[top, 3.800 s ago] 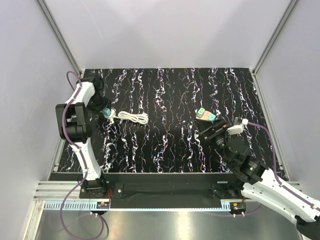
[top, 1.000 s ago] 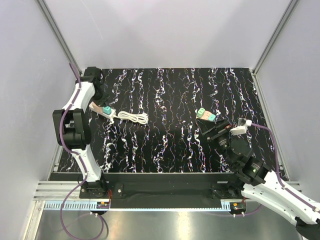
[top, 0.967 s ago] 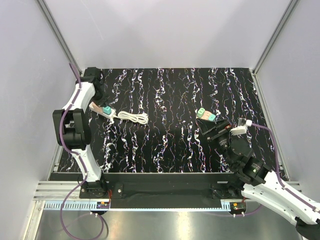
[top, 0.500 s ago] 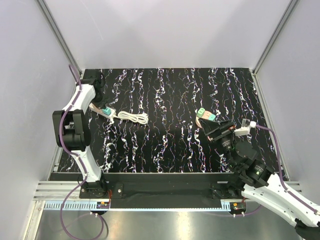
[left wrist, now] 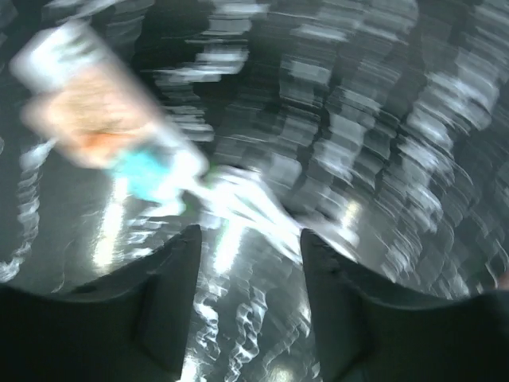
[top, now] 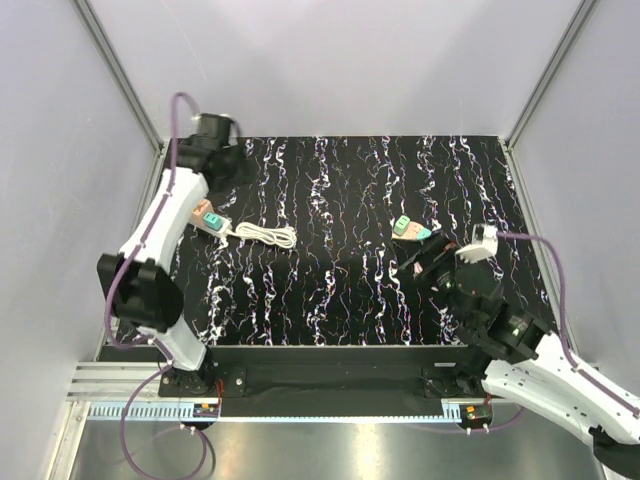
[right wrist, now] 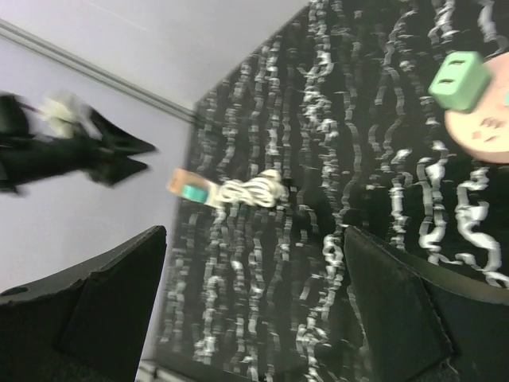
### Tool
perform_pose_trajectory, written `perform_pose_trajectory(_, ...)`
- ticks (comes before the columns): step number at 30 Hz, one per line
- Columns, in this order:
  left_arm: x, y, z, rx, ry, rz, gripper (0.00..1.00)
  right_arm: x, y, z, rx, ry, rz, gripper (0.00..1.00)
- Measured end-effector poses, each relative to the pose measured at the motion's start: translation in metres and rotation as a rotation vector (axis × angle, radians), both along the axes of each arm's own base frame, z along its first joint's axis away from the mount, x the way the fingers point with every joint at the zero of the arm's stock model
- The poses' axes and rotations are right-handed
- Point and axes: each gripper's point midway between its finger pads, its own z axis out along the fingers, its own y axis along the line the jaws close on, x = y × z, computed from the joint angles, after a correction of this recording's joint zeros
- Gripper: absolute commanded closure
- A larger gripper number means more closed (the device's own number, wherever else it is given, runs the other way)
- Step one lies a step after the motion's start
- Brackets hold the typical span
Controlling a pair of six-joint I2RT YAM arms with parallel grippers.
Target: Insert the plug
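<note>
At the far left corner, close to the pale wall [top: 60, 150], the left gripper [left wrist: 250, 235] hangs above the black marbled mat [top: 340, 190] with its jaws partly spread and nothing between them. Below and just ahead of it lies the pink-and-teal cable head [top: 207, 217], joined to the coiled white cable [top: 266, 235] on its right. The wrist view is too blurred to show more. Bare mat runs across the middle to the green plug [right wrist: 460, 79], which sits touching a pink piece [right wrist: 481, 131] right of centre. The right gripper [right wrist: 254, 231] hovers just on the near side of that pair, jaws as wide as they go and holding nothing. There are two arms, one cable with one head, one green plug and one pink piece. A second ago the left gripper was about half open low beside the cable head. Since then it has lifted away toward the corner, and the head lies about where it was. The right gripper has edged slightly nearer the green plug and stays wide open.
</note>
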Motion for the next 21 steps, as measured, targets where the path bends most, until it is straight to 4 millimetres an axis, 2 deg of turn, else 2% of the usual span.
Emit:
perform_pose_trajectory(3,-0.027,-0.091,0.051,0.001,-0.153,-0.320,0.20,-0.001,-0.008,0.019,-0.110,0.009,-0.009,0.00)
perform_pose_trajectory(4,-0.043,-0.126,0.067,-0.022,-0.207,-0.439,0.02,-0.002,-0.011,0.030,-0.135,-0.002,-0.006,0.00)
perform_pose_trajectory(5,-0.064,-0.157,0.080,-0.057,-0.258,-0.555,0.01,-0.004,-0.014,0.039,-0.149,-0.014,-0.001,0.00)
perform_pose_trajectory(6,-0.083,-0.177,0.091,-0.097,-0.303,-0.634,0.01,-0.006,-0.017,0.049,-0.167,-0.025,0.006,0.00)
perform_pose_trajectory(7,-0.103,-0.189,0.099,-0.136,-0.333,-0.698,0.01,-0.009,-0.020,0.055,-0.183,-0.032,0.013,0.00)
perform_pose_trajectory(8,-0.117,-0.193,0.104,-0.166,-0.354,-0.735,0.01,-0.013,-0.023,0.061,-0.191,-0.038,0.023,0.00)
perform_pose_trajectory(10,-0.139,-0.189,0.112,-0.222,-0.420,-0.764,0.01,-0.021,-0.026,0.065,-0.196,-0.033,0.048,0.00)
perform_pose_trajectory(13,-0.165,-0.177,0.109,-0.287,-0.496,-0.775,0.01,-0.031,-0.023,0.052,-0.212,0.020,0.105,0.00)
perform_pose_trajectory(17,-0.197,-0.165,0.092,-0.334,-0.568,-0.797,0.01,-0.046,-0.015,0.031,-0.209,0.116,0.181,0.00)
perform_pose_trajectory(21,-0.214,-0.154,0.094,-0.345,-0.644,-0.800,0.01,-0.054,-0.015,0.024,-0.196,0.153,0.202,0.01)
